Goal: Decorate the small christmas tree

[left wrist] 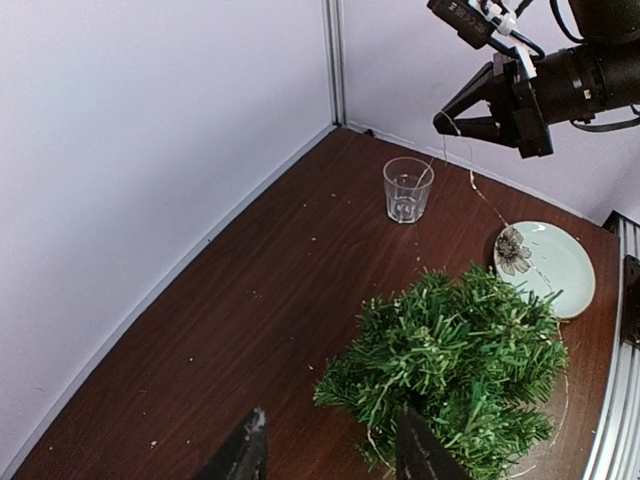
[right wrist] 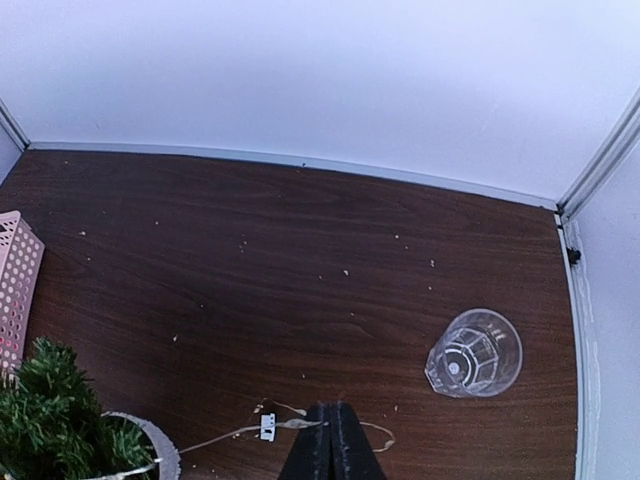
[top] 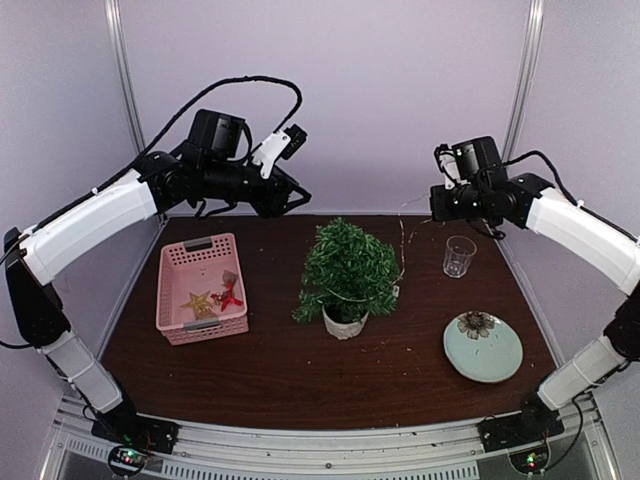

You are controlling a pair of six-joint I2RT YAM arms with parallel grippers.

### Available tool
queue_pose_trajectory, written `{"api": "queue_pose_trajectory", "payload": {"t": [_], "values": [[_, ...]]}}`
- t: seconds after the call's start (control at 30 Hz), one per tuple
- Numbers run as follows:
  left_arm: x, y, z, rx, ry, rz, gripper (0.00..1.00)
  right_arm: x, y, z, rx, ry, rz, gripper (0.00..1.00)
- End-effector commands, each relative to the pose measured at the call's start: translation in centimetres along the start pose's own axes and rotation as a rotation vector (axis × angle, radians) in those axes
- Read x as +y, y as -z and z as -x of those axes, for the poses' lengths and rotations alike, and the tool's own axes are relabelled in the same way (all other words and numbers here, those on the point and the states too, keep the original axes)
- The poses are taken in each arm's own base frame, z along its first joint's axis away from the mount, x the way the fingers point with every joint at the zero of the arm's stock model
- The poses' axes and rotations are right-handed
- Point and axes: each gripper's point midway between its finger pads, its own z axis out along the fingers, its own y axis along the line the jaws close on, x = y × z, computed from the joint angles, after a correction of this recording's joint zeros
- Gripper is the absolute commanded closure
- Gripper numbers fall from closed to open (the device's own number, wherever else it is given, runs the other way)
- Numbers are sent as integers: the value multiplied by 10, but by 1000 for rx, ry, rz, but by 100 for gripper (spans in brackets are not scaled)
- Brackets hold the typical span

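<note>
A dark brown wooden table (top: 300, 385) fills the floor of a booth with pale walls and metal corner posts; small light crumbs are scattered over the wood.

The small christmas tree (top: 348, 268) stands upright near the middle of the table in its round white pot (top: 344, 322), bushy green sprigs spreading out over the rim. A thin pale wire (right wrist: 225, 437) lies against the tree's right side and rises from there to the right gripper (right wrist: 331, 410). That gripper hangs in the air behind and to the right of the tree. Its two dark fingers are pressed together and pinch the wire, and a small white connector (right wrist: 267, 426) sits on the strand just beside them.

The left gripper (left wrist: 332, 415) is raised above the back left part of the table, pointing toward the tree. Its fingers stand apart with nothing between them.

Left of the tree, well apart from it, lies a pink perforated basket (top: 165, 290). Inside are a gold star ornament (top: 198, 302) and a red ornament (top: 231, 294), close together near the basket's front right corner. On the right side, a clear drinking glass (top: 459, 256) stands upright toward the back. A pale green plate (top: 495, 362) with a dark flower painted on it lies nearer the front, apart from the glass.
</note>
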Motion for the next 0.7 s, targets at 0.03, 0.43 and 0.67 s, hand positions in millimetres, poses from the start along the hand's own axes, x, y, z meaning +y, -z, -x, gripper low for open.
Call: {"api": "queue_pose_trajectory", "payload": {"t": [0.03,0.43,0.67], "values": [[17,2,8,-58,45,28,57,17,-17,32,-62,14,73,100],[61,0,-25,-34,214,60,56,86,-57,57,-78,76,360,100],[83,-2,-47,-25,255,89,57,136,-65,60,-86,72,615,100]]}}
